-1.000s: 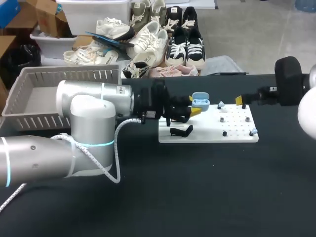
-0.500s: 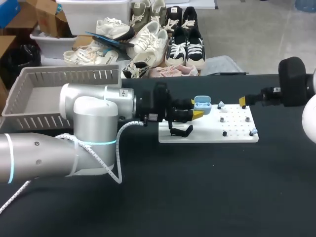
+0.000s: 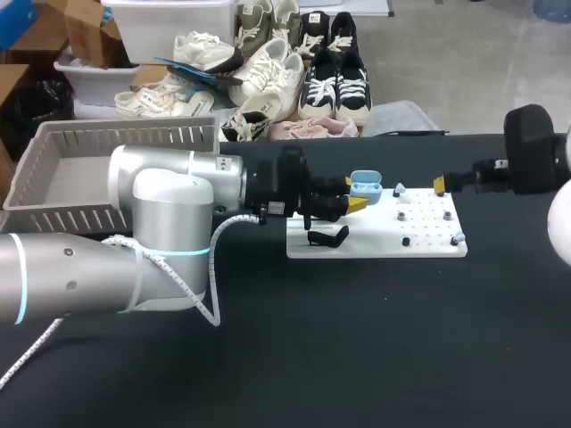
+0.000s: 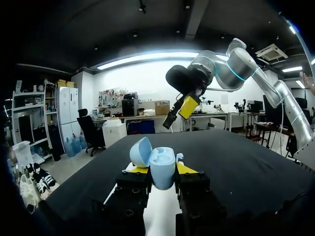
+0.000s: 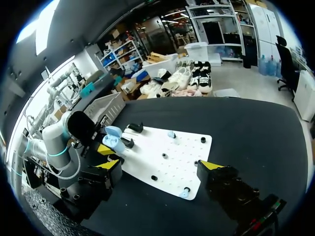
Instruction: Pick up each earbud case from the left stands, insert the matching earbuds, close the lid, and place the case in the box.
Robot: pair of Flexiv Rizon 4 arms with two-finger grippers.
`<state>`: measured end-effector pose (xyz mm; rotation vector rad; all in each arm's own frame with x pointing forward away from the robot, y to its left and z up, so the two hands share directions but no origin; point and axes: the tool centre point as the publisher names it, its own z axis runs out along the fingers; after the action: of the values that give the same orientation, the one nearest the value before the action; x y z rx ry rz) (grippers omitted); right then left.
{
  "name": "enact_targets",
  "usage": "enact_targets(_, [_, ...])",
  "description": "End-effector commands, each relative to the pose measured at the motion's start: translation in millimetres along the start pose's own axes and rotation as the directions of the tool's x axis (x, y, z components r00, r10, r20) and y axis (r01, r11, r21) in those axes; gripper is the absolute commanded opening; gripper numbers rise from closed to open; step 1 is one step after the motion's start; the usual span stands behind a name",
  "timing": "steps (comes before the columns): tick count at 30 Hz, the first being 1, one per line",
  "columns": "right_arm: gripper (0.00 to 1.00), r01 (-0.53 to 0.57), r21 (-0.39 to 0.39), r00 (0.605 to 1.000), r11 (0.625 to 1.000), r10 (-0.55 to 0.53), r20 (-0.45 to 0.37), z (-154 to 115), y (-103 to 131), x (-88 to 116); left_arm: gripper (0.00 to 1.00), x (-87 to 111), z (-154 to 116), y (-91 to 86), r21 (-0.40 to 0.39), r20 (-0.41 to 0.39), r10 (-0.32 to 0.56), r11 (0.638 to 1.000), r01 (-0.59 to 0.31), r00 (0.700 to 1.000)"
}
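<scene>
Left gripper (image 4: 162, 169) is clamped on the pale blue earbud case (image 3: 364, 186), one yellow fingertip on each side of its body, holding it just above the left part of the white board (image 3: 428, 248) in mid-frame of the head view. The lid stands hinged open, and the case sits upright between the fingers.

Right gripper (image 5: 161, 165) hangs at the board's upper right corner, fingers spread wide with nothing between them. It points leftward across the board towards the case.

The matching pale blue earbuds lie between the two grippers: one (image 3: 399, 189) just right of the case, the other (image 3: 458, 238) near the board's lower right corner. The right arm looks nearer to both, so fetching them likely falls to it.

An empty black stand (image 3: 328, 237) sits below the held case. The grey box (image 3: 53, 192) waits at upper left, behind the left arm.

The case's wells are empty. The small dark pieces dotted on the board are pegs.
</scene>
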<state>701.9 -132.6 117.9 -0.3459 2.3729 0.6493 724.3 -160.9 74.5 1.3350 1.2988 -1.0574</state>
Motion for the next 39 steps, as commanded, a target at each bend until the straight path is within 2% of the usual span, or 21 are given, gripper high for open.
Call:
enact_targets(1, [1.0,0.006,0.056,1.0,0.998,-0.005,-0.022,-5,4,0,0.0,0.6,0,-0.3,-0.001,0.003,0.001,1.0,-0.001,1.0])
enact_targets(5, [1.0,0.018,0.076,0.999,0.997,-0.015,-0.045,-9,1,2,0.0,0.6,0,-0.3,-0.001,0.003,0.001,1.0,-0.001,1.0])
enact_targets(10, [1.0,0.07,0.126,0.991,0.99,-0.055,-0.121,-14,-2,4,0.0,0.6,0,-0.3,-0.001,0.003,0.001,1.0,-0.001,1.0])
enact_targets(17, [1.0,0.155,0.136,0.97,0.978,-0.125,-0.207,-20,-7,11,0.0,0.6,0,-0.3,-0.001,0.003,0.001,1.0,-0.001,1.0])
enact_targets(19, [1.0,0.218,0.177,0.952,0.96,-0.168,-0.257,-20,-1,14,0.0,0.6,0,-0.3,-0.001,0.003,0.001,1.0,-0.001,1.0])
enact_targets(24, [1.0,0.321,0.226,0.9,0.92,-0.222,-0.374,-16,11,17,0.0,0.6,0,-0.3,-0.001,0.003,0.001,1.0,-0.001,1.0])
enact_targets(31, [1.0,0.364,0.249,0.872,0.897,-0.234,-0.43,-16,9,27,0.0,0.6,0,-0.3,-0.001,0.003,0.001,1.0,-0.001,1.0])
enact_targets(39, [1.0,0.319,0.332,0.906,0.888,-0.182,-0.383,-19,-1,46,0.0,0.6,0,-0.3,-0.001,0.003,0.001,1.0,-0.001,1.0])
